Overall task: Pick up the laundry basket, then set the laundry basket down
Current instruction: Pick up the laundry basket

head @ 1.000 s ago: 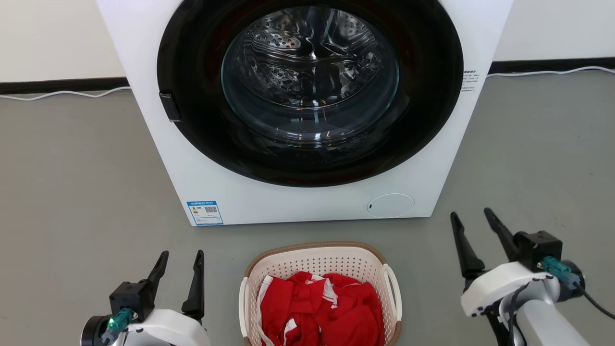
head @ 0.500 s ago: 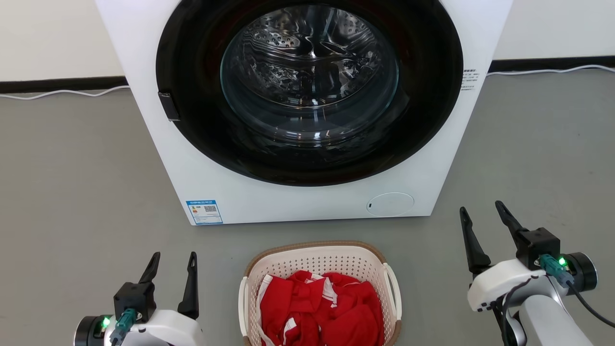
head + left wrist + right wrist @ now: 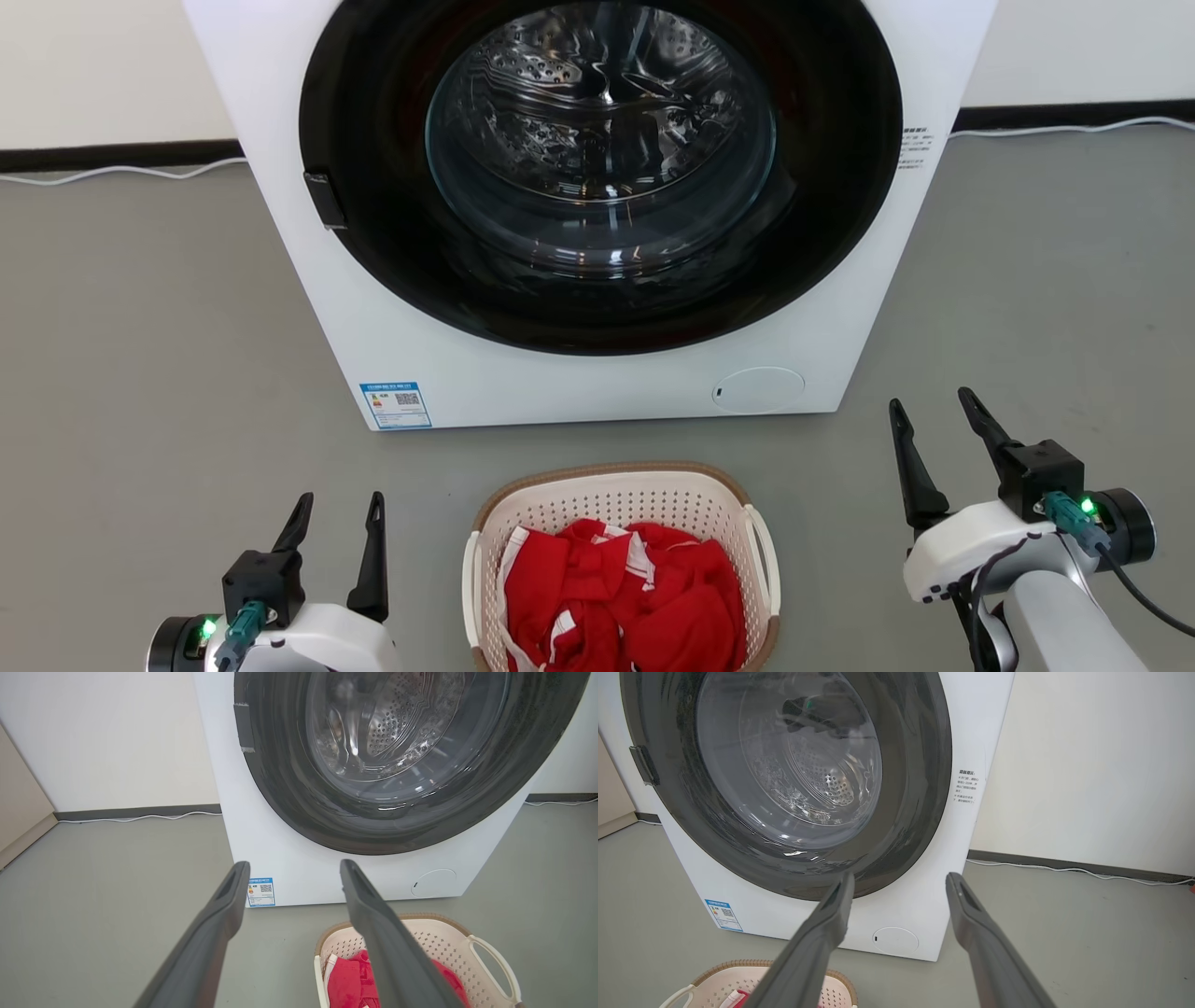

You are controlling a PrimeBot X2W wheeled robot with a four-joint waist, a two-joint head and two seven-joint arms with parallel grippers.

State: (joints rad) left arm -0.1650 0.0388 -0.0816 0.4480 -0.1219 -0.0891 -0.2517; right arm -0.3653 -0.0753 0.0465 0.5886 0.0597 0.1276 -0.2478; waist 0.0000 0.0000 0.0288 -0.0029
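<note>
Cream-white laundry basket (image 3: 618, 506) of perforated plastic, rounded rectangle in plan, edged by a brown woven-look rim (image 3: 607, 468), with a white loop handle (image 3: 768, 560) on each short side. Standing upright, mouth up, on the grey floor (image 3: 140, 373), centred just in front of the white washer (image 3: 579, 397) with a strip of bare floor between. Loosely heaped inside with crumpled red fabric (image 3: 616, 602) trimmed in white. Near end cut off by the head view's bottom edge.
</note>
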